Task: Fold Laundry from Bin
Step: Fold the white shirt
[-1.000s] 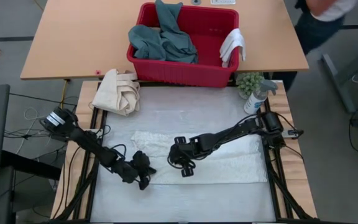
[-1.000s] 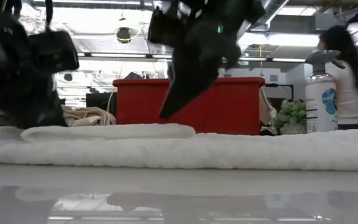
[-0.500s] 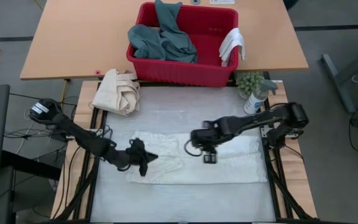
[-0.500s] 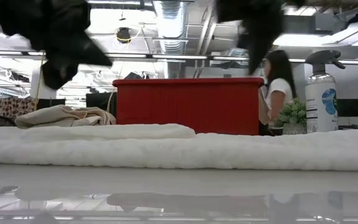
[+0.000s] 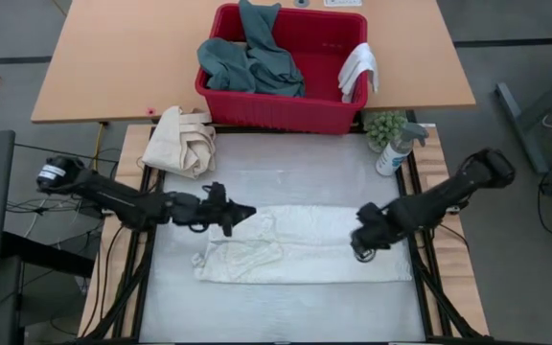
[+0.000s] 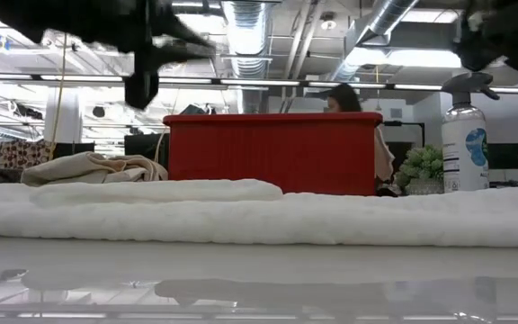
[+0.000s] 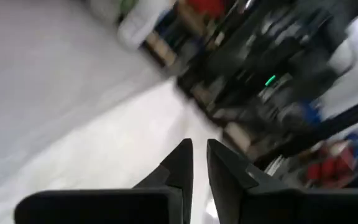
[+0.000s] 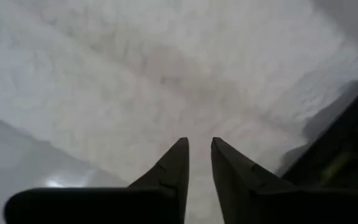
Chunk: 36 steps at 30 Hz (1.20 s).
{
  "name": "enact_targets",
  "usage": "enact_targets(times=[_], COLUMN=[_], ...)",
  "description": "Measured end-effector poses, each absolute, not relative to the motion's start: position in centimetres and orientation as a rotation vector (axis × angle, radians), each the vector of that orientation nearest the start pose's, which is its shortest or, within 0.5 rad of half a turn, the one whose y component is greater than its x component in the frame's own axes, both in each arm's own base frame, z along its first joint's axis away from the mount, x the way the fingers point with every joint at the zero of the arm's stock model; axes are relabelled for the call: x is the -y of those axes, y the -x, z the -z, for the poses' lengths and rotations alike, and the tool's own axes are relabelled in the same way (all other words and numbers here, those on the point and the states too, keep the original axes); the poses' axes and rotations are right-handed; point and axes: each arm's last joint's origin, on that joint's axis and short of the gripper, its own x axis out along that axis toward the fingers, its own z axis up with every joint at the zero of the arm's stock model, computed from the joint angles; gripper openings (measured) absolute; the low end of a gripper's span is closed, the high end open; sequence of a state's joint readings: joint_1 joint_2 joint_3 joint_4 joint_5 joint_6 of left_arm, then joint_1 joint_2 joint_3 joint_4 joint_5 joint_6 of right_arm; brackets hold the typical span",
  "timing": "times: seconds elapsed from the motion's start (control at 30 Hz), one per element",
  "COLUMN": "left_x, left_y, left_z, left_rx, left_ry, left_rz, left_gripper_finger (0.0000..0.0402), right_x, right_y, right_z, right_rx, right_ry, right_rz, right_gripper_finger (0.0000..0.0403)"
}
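Towel (image 5: 305,247) one on table; bin (image 5: 324,113) one (three cloths inside).

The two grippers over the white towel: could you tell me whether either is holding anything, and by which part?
Nothing is held. The left gripper and the right gripper are both above the white towel, each with a narrow empty gap between its fingers.

A big wooden table (image 5: 113,57) stands on a grey floor (image 5: 535,144). Long lights (image 6: 241,83) and pipes (image 6: 245,18) run along the ceiling.
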State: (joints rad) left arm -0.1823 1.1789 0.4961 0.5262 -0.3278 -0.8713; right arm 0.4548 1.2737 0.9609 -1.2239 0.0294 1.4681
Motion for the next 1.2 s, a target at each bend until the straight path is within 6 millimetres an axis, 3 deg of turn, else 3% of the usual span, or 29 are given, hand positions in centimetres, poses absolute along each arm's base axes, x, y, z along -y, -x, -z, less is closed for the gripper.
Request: enact_targets(times=[0.17,0.27,0.43,0.53,0.73,1.0,1.2], left_x=[2.9,3.9,6.7,7.8,7.8,7.7,7.4], left_y=[-23.7,-23.8,-24.3,-24.6,-25.0,-24.7,-23.6], left_z=[-20.4,-20.1,-18.6,-16.9,-14.4,-11.3,-10.5], left_rx=[-0.260,-0.297,-0.399,-0.506,-0.580,-0.730,-0.799], left_ry=[0.764,0.686,0.579,0.517,0.532,0.531,0.595], left_rz=[-0.294,-0.218,-0.120,-0.149,-0.334,-0.427,-0.538], left_gripper_finger=[0.0006,0.0001,0.0000,0.0000,0.0000,0.0000,0.0000], right_x=[-9.5,-9.9,-10.2,-10.2,-10.8,-10.9,-11.1], right_y=[-16.0,-15.8,-16.0,-16.5,-17.3,-17.5,-17.4], right_z=[-22.7,-22.3,-21.7,-21.4,-21.3,-21.3,-21.3], right_rx=[-1.225,-1.159,-1.134,-1.132,-1.125,-1.117,-1.122], right_ry=[-0.924,-0.925,-0.875,-0.881,-0.879,-0.890,-0.881], right_rz=[0.822,0.838,0.868,0.871,0.772,0.757,0.745], right_gripper_finger=[0.0041,0.0014,0.0036,0.0043,0.0014,0.0028,0.0016])
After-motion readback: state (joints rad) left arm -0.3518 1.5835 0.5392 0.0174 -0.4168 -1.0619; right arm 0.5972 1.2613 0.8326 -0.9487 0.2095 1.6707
